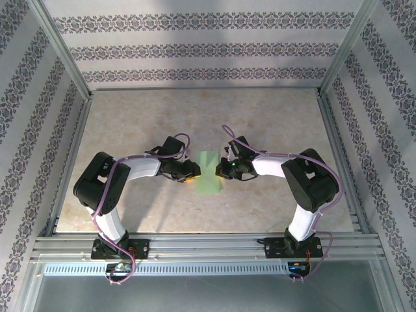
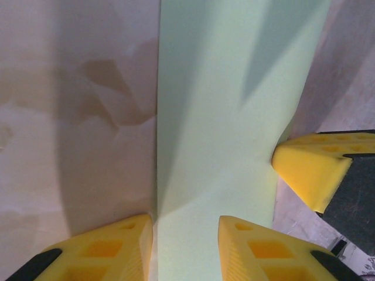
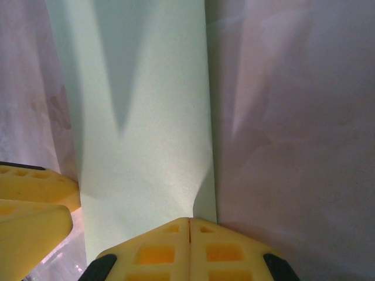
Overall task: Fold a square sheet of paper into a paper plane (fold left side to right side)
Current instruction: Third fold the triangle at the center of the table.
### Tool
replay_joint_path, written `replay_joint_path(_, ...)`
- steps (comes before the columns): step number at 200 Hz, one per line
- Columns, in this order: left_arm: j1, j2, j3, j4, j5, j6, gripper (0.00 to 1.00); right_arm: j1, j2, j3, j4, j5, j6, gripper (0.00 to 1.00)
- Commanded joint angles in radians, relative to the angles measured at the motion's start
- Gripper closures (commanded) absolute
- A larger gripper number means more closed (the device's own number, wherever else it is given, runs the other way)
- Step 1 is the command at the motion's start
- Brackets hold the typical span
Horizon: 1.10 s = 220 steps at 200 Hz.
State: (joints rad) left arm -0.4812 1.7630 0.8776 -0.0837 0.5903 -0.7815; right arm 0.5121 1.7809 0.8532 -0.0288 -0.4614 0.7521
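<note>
The sheet of paper [image 1: 209,172] lies on the table between the two arms as a narrow pale green strip, pinched in at its middle. My left gripper [image 1: 190,170] is at its left edge, open, and in the left wrist view the paper [image 2: 222,105] runs between its yellow fingers [image 2: 186,225]. My right gripper [image 1: 225,170] is at the opposite edge, shut. Its joined tips [image 3: 189,221] pinch the paper [image 3: 146,117] near that edge. One right finger [image 2: 310,167] touches the strip's edge, which bends there.
The tabletop [image 1: 143,123] is beige and marbled, with patterned walls on three sides. Metal frame rails [image 1: 208,244] run along the near edge by the arm bases. The left gripper's fingers [image 3: 35,184] stand close beside the right gripper.
</note>
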Motion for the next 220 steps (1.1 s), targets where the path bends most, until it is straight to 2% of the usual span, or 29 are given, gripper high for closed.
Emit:
replay_joint_path(1,-0.025,0.006,0.012,-0.059,0.005,0.022,0.64,-0.006,0.044,-0.013,-0.048,0.04,-0.023,1.0)
replay_joint_path(23,-0.026,0.0,0.004,-0.039,0.01,0.005,0.64,-0.007,0.047,-0.014,-0.045,0.038,-0.023,1.0)
replay_joint_path(68,-0.026,-0.011,-0.039,0.108,0.028,-0.087,0.64,-0.006,0.048,-0.016,-0.037,0.033,-0.021,1.0)
replay_joint_path(122,-0.025,-0.02,-0.028,0.083,0.003,-0.081,0.65,-0.006,0.042,-0.017,-0.038,0.033,-0.022,1.0)
replay_joint_path(220,-0.025,-0.083,-0.05,0.05,-0.03,-0.101,0.95,-0.017,-0.014,-0.003,-0.034,0.035,-0.063,0.98)
